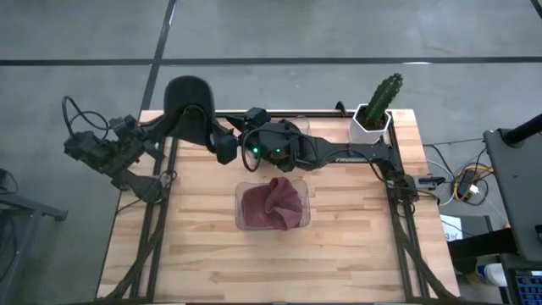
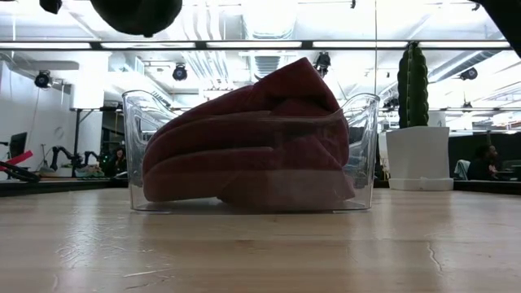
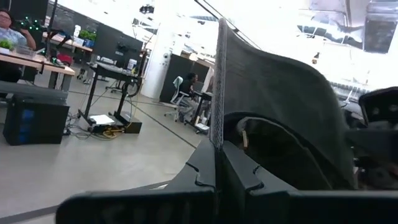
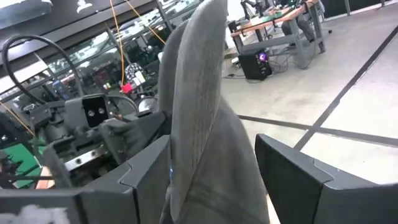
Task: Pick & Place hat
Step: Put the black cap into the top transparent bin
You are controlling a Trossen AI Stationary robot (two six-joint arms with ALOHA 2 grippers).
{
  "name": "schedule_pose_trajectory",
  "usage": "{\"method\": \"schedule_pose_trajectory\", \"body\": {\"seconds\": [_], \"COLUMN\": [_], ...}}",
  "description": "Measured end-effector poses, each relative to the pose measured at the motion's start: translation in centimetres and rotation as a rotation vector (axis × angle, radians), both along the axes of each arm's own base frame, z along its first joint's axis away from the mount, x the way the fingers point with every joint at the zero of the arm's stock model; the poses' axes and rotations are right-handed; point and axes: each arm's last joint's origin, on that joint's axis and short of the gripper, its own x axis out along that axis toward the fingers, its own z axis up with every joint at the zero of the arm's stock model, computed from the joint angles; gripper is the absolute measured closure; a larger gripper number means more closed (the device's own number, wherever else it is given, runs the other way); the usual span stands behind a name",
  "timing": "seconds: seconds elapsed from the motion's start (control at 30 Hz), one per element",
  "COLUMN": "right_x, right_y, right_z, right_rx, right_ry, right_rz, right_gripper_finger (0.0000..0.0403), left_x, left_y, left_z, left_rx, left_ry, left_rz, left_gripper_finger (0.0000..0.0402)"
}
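A dark grey knit hat (image 1: 186,102) hangs in the air over the table's far left corner; the low view shows its underside (image 2: 137,15) at the top edge. My left gripper (image 3: 217,163) comes from the left and is shut on it. My right gripper (image 4: 211,177) reaches in from the right and has the hat's cloth (image 4: 199,106) between its fingers. A maroon hat (image 1: 273,203) lies crumpled inside a clear plastic bin (image 1: 240,191) at the table's middle. My left gripper pinches a thin edge of the grey hat (image 3: 216,124) between its two fingers; the edge stands up from the fingers and the hat's body (image 3: 280,106) bulges to one side, lifted clear of the table. My right gripper has a bunched fold of the grey hat (image 4: 211,155) between its fingers, several layers thick. One finger (image 4: 146,171) lies against the cloth; the other finger (image 4: 292,180) stands at the cloth's far side. The hat is clear of the table.
A cactus in a white pot (image 1: 377,110) stands at the table's far right corner. The clear bin (image 2: 362,138) with the maroon hat (image 2: 252,138) sits mid-table. Bare wood (image 1: 254,263) lies toward the near edge. People sit in the room behind.
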Motion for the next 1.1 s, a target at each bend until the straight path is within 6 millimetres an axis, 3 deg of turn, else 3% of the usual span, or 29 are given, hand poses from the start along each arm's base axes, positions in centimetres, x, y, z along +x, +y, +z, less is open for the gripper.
{"method": "schedule_pose_trajectory", "body": {"seconds": [0.17,0.3,0.6,0.93,1.1], "right_x": [0.1,0.2,0.3,0.2,-0.2], "right_y": [-1.2,-2.1,-3.2,-3.3,-3.8], "right_z": [0.0,0.0,-0.1,-0.3,0.2], "right_rx": [0.007,0.063,0.096,0.098,0.072], "right_ry": [-0.003,-0.035,-0.037,-0.009,-0.006], "right_rz": [0.019,0.056,0.154,0.169,0.162], "right_gripper_finger": [0.0181,0.0208,0.0380,0.0392,0.0392], "left_x": [0.2,0.5,0.4,-0.3,-0.7], "left_y": [-0.2,-0.3,-0.3,0.1,0.3], "left_z": [0.2,0.2,0.5,2.0,2.6], "left_rx": [-0.008,-0.001,0.017,0.006,0.004], "left_ry": [-0.034,-0.022,-0.025,-0.071,-0.084], "left_rz": [-0.044,-0.044,-0.056,-0.076,-0.074], "left_gripper_finger": [0.0399,0.0399,0.0389,0.0343,0.0299]}}
